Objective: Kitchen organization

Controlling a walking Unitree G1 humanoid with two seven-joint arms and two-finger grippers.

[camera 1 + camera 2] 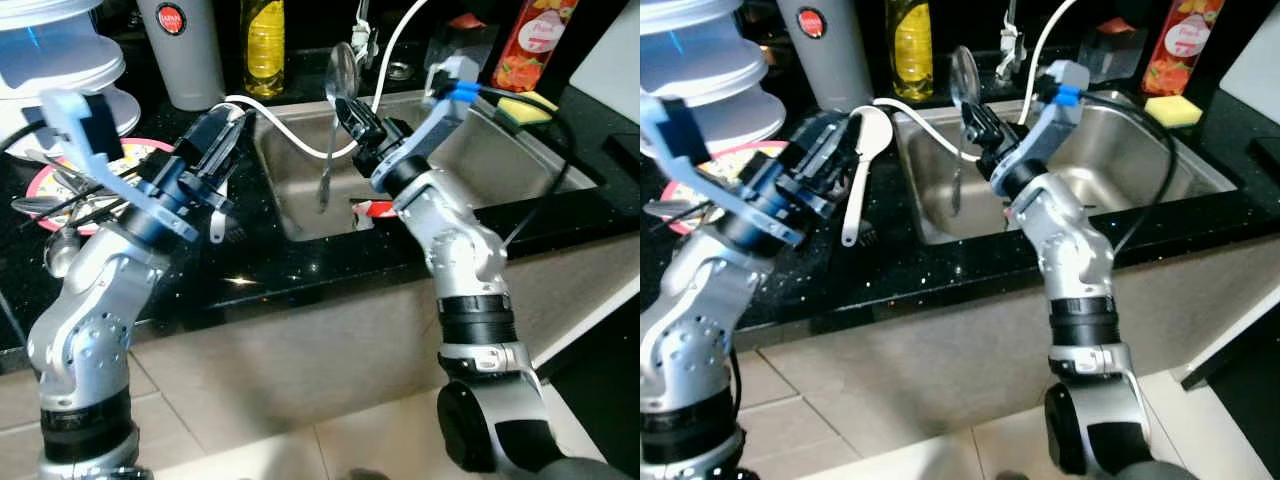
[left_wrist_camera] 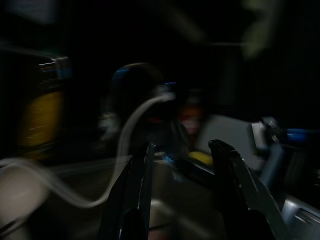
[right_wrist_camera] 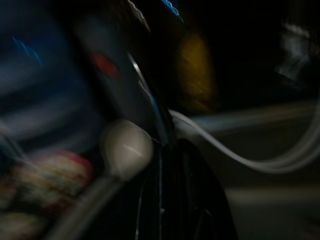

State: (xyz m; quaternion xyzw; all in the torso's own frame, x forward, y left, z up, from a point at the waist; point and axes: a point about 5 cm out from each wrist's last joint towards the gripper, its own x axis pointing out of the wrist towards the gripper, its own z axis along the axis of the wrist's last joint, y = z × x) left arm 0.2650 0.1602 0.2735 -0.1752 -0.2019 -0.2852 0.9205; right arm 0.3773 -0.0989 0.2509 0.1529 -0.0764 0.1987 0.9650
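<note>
The right gripper (image 1: pixel 975 125) is raised over the left part of a brushed steel sink (image 1: pixel 1160 170), its black fingers closed on the thin handle of a polished metal spoon (image 1: pixel 962 75); the spoon stands nearly upright, its oval bowl at the top and the handle hanging down past the fingers into the basin. The left gripper (image 1: pixel 830 150) hovers over the speckled glossy black counter (image 1: pixel 940 270) just left of the sink, its fingers (image 2: pixel 137 190) apart with nothing between them. Beside it a white plastic spoon (image 1: pixel 858 170) lies on the counter, round bowl toward the back. A white hose (image 1: pixel 285 125) curves across the sink's back left corner. Farther left, metal cutlery rests on a pink-rimmed plate (image 1: pixel 60 180), behind it a stack of white ribbed containers (image 1: pixel 55 55). Along the back stand a grey cylindrical jug (image 1: pixel 185 50) with a round red label whose writing is too small to read, a yellow bottle (image 1: pixel 264 45) and a red printed carton (image 1: pixel 535 40); a yellow sponge (image 1: pixel 1172 110) lies at the sink's right rear corner. Both wrist views are dark and blurred.
</note>
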